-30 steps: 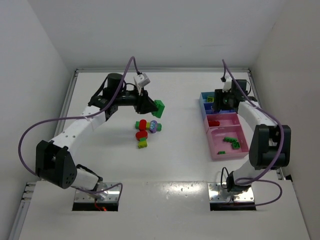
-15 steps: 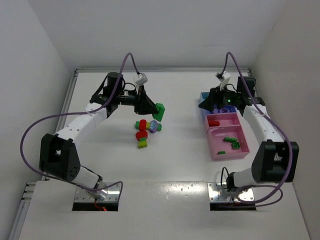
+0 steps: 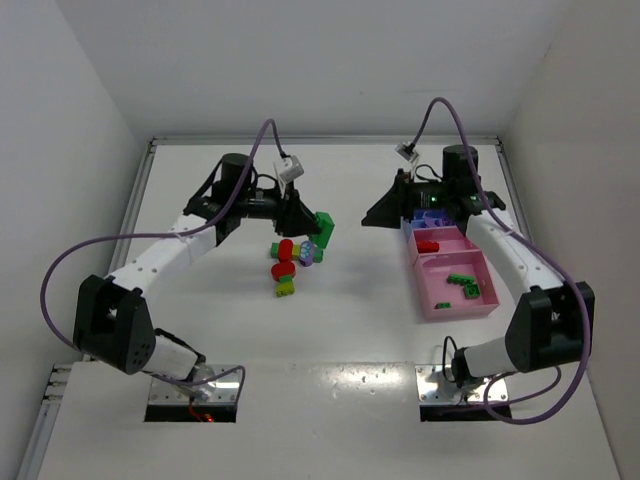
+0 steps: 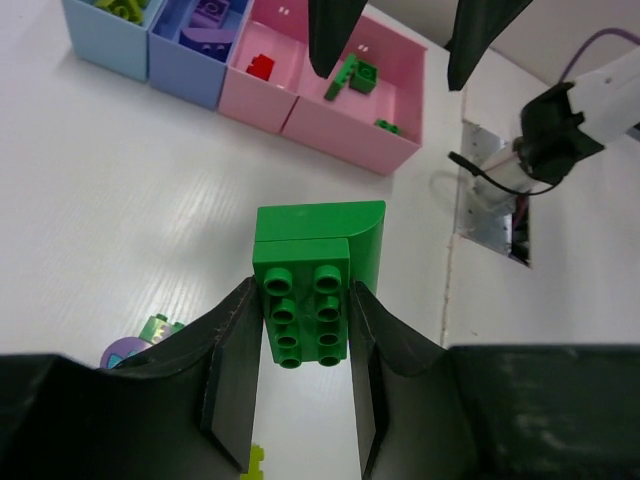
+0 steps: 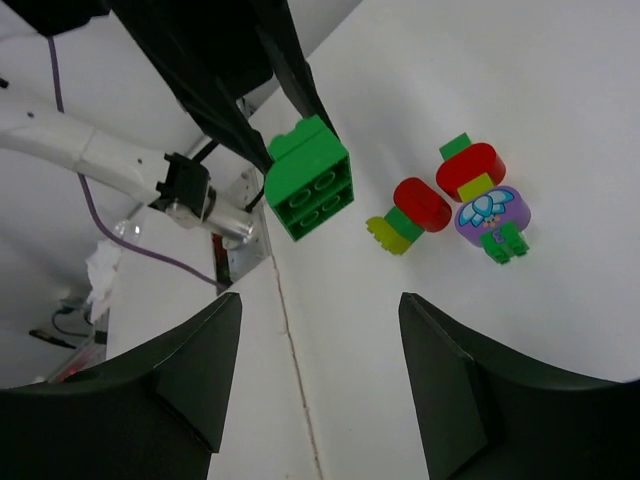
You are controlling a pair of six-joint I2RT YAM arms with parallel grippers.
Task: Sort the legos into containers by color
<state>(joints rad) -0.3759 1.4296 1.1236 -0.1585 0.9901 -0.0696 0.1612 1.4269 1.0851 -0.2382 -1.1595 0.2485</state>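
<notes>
My left gripper is shut on a large green lego, held above the table left of centre. Below it lies a small pile of loose legos: red, purple, green and yellow-green. My right gripper hangs open and empty over mid-table, pointing left at the held green lego. At the right stand the containers: a pink tray with green legos, a pink tray with a red one, a blue tray with purple ones and a light blue tray.
The right arm partly covers the blue trays in the top view. The table's side rails run close to the white walls. Both arm bases sit on plates at the near edge.
The right gripper has left the trays and swung left toward mid-table, its jaws spreading wider. My left gripper has barely moved, still holding the green lego.
</notes>
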